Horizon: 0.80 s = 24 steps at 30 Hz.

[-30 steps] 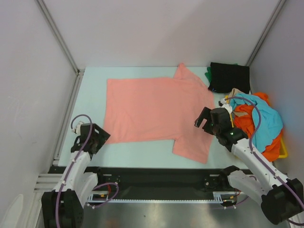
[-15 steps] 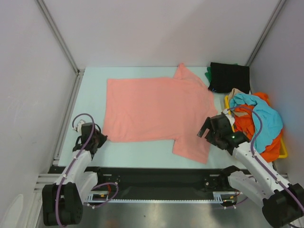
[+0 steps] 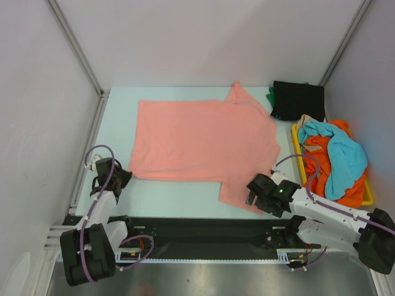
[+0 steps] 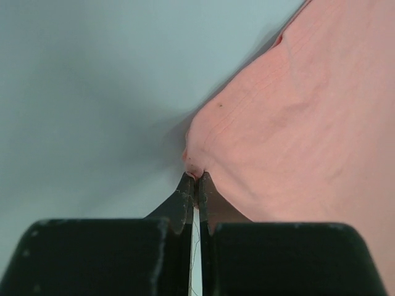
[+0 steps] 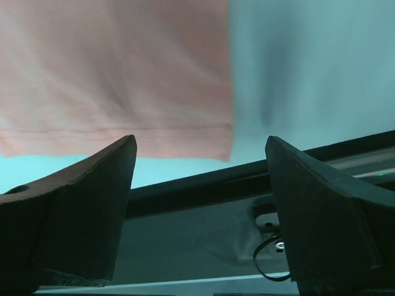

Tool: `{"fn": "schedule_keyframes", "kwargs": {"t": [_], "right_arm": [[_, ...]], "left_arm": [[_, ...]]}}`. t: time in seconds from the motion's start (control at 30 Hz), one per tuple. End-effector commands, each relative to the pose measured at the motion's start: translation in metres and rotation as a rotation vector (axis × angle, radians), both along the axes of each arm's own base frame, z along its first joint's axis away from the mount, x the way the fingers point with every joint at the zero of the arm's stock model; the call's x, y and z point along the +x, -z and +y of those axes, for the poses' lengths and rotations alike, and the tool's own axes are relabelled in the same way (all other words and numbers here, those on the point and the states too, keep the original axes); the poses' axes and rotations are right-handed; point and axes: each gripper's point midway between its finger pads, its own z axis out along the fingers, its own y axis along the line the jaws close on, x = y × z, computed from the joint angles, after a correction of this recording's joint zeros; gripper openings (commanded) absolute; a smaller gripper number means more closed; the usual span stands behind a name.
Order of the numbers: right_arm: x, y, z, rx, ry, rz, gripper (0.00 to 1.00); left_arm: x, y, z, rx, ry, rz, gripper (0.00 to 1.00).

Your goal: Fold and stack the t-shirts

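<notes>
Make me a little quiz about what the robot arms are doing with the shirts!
1. True or false: the left gripper is shut on a corner of the pink t-shirt.
2. Pick one. The right gripper is: A) open, B) shut on nothing, C) shut on a black shirt.
3. Fill in the blank: the orange and turquoise shirts are heaped in a ____ tray.

Key: 1 true; 2 A; 3 yellow.
</notes>
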Motion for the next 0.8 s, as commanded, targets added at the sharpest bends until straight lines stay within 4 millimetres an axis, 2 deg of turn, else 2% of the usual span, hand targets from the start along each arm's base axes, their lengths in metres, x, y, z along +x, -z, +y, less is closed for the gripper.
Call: {"fn": "schedule_keyframes", "kwargs": {"t": [0.0, 0.2, 0.3, 0.4, 0.43, 0.53, 0.67, 0.77], "right_arm": [[-0.002, 0.008, -0.008, 0.006, 0.087, -0.018, 0.88], [-0.011, 0.018, 0.002, 0.018, 0.057, -0.005, 0.76], [-0.006, 0.018, 0.009, 0.033, 0.041, -0.028, 0.6], [-0.003, 0.021, 0.015, 0.056, 0.026, -0.038, 0.41], [-0.002, 0.022, 0.016, 0.057, 0.021, -0.04, 0.27], [0.003, 0.013, 0.017, 0.054, 0.018, -0.067, 0.0], [0.015, -0.019, 0.009, 0.056, 0.048, -0.173, 0.0], [0.03, -0.058, 0.006, 0.068, 0.05, -0.283, 0.0]], "left_arm": [[0.012, -0.009, 0.003, 0.019, 0.026, -0.071, 0.0], [0.011, -0.013, 0.002, 0.023, 0.033, -0.083, 0.0], [0.01, -0.015, 0.003, 0.029, 0.03, -0.089, 0.0], [0.009, -0.016, 0.002, 0.028, 0.031, -0.089, 0.0], [0.009, -0.017, 0.002, 0.027, 0.033, -0.091, 0.0], [0.008, -0.021, -0.002, 0.014, 0.044, -0.098, 0.0], [0.005, -0.032, -0.012, -0.013, 0.082, -0.126, 0.01], [-0.001, -0.046, -0.016, -0.011, 0.104, -0.145, 0.0]]}}
